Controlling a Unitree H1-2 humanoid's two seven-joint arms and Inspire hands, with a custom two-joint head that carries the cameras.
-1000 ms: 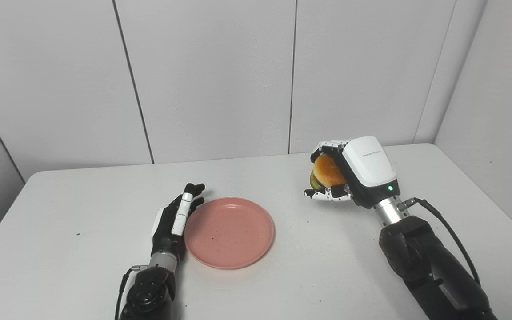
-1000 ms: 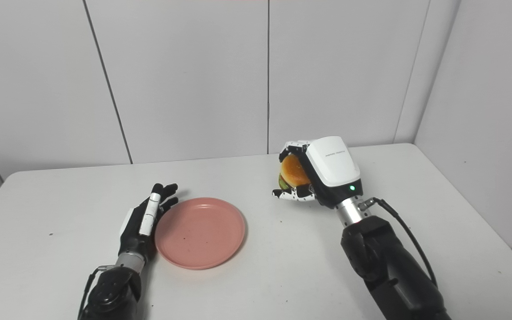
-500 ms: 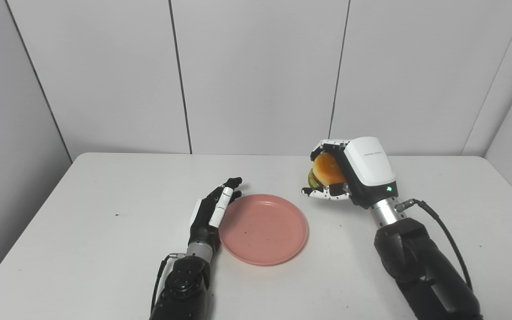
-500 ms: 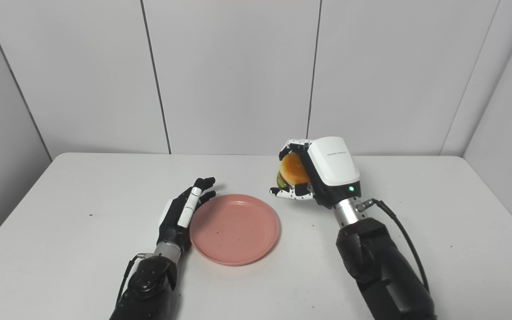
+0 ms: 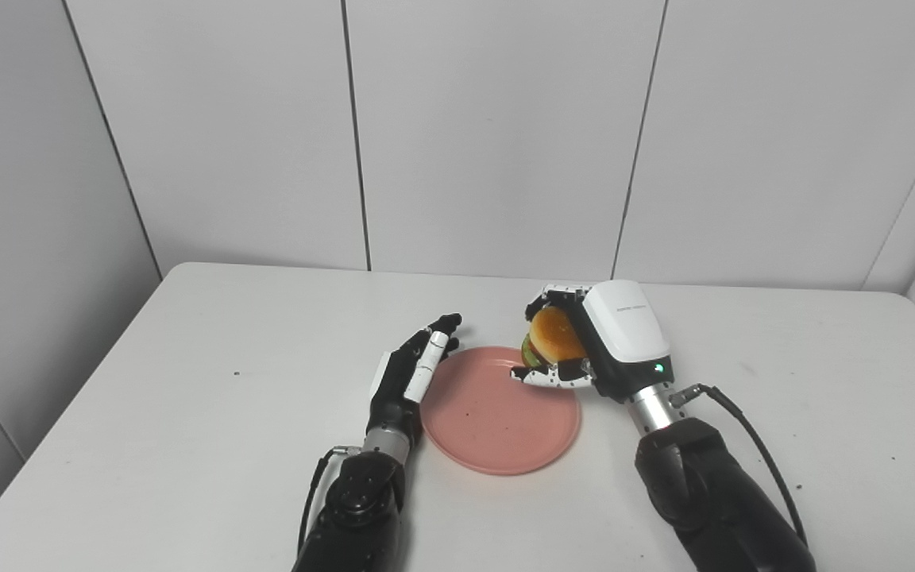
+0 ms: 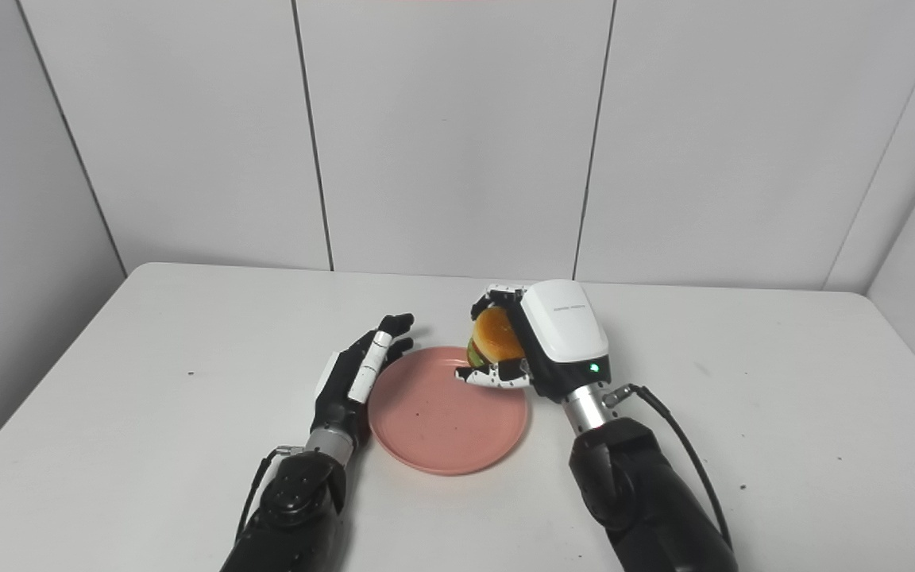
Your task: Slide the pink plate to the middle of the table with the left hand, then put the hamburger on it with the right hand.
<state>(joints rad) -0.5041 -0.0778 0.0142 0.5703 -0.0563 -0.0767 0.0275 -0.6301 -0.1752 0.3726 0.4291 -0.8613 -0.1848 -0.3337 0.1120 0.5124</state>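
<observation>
Hamburger sits enclosed in the right hand, fingers curled under and over it, held above the far right rim of the pink plate. Plate lies flat near the middle of the white worktop. Left hand rests edge-on against the plate's left rim, fingers extended and close together, holding nothing. Count: one hamburger, one plate, two hands.
</observation>
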